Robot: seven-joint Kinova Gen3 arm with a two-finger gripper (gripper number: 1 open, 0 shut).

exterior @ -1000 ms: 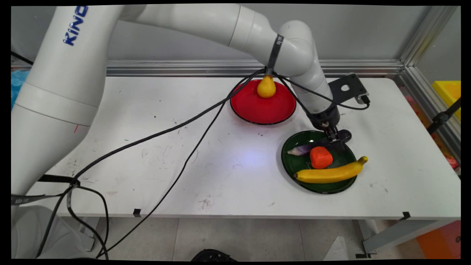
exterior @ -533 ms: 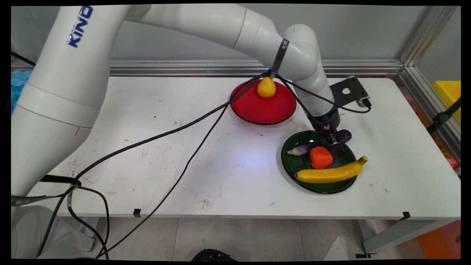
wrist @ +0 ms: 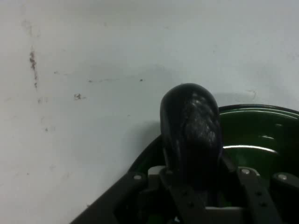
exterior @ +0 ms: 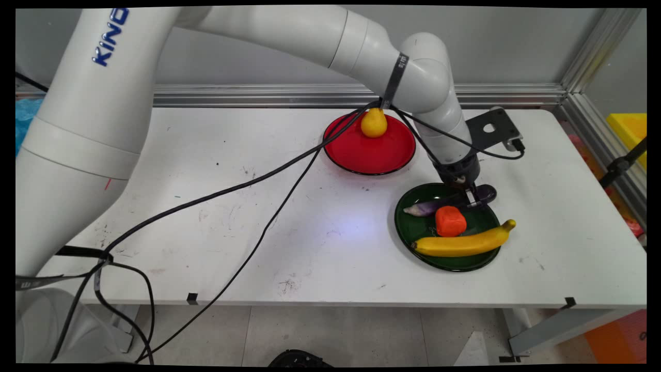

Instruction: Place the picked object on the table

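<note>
A white Kinova arm reaches down over the green plate (exterior: pixel 413 232) at the right side of the white table (exterior: pixel 206 232), its black end effector (exterior: pixel 469 199) closed on the dark end of a purple eggplant (exterior: pixel 436 206). The eggplant lies across the far part of the plate, its pale tip pointing left and its dark bulb (wrist: pixel 191 126) jutting past the rim, seen from the hand camera between the fingers.

It looks like a light, smooth-skinned toy vegetable, likely slippery and rounded; the thick dark end, where the hold is now, seems the surest place to take it.

Just beside it on the same plate sit an orange-red fruit (exterior: pixel 450 221) and a banana (exterior: pixel 465 242). A red plate (exterior: pixel 361 155) carrying a yellow pear (exterior: pixel 374 123) stands nearby, toward the wall. The table is scuffed and marked, crossed by black cables (exterior: pixel 248 181), fenced by aluminium rails (exterior: pixel 594 67) behind and to the right.
</note>
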